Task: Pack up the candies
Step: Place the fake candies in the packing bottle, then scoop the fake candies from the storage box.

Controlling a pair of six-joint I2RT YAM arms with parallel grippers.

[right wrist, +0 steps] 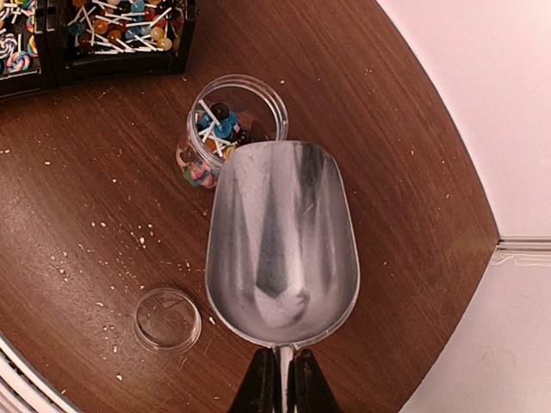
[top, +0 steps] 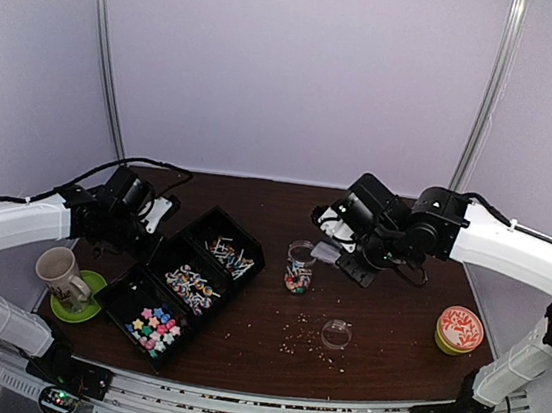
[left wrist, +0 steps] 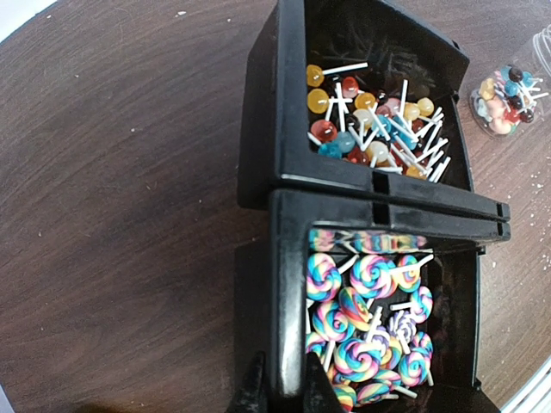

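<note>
The candies lie in a black three-part tray (top: 153,262): star pieces (top: 154,326), swirl lollipops (top: 191,288) (left wrist: 370,318) and ball lollipops with white sticks (top: 229,255) (left wrist: 370,120). My left gripper (left wrist: 284,379) (top: 154,236) is shut on the tray's side wall (left wrist: 288,284) beside the swirl lollipops. A clear jar (top: 299,267) (right wrist: 232,129) stands right of the tray and holds some candies. My right gripper (right wrist: 282,366) (top: 347,243) is shut on the handle of a metal scoop (right wrist: 282,241). The scoop is empty, and its tip hangs beside the jar's mouth.
The jar's clear lid (top: 336,333) (right wrist: 168,320) lies on the table near pale crumbs (top: 290,334). A beige mug (top: 64,276) stands on a green saucer (top: 84,314) at the left. A round tin with a pink lid (top: 459,330) sits at the right.
</note>
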